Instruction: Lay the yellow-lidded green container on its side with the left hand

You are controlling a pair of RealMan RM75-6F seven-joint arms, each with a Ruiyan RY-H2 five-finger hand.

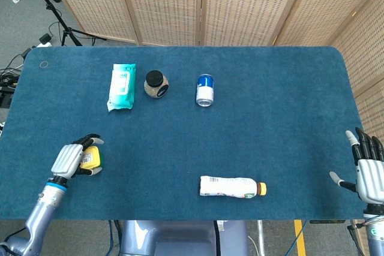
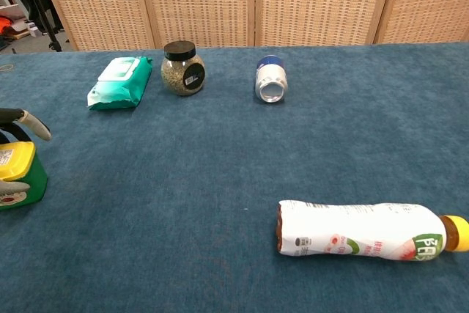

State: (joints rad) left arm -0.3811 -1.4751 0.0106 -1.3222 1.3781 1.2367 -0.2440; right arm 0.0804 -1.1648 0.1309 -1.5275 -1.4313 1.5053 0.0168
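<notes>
Green container (image 2: 20, 175) and left hand (image 2: 16, 124) cut off by chest view's edge.

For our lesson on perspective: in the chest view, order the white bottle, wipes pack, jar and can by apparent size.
1. White bottle, largest, but nearest the camera.
2. Wipes pack.
3. Jar.
4. Can, close to the jar, so that order is unsure.

Left hand (image 1: 70, 159) curled, right hand (image 1: 369, 175) spread.

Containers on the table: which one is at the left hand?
The green container with the yellow lid, upright near the front-left edge; the left hand is around its sides.
</notes>
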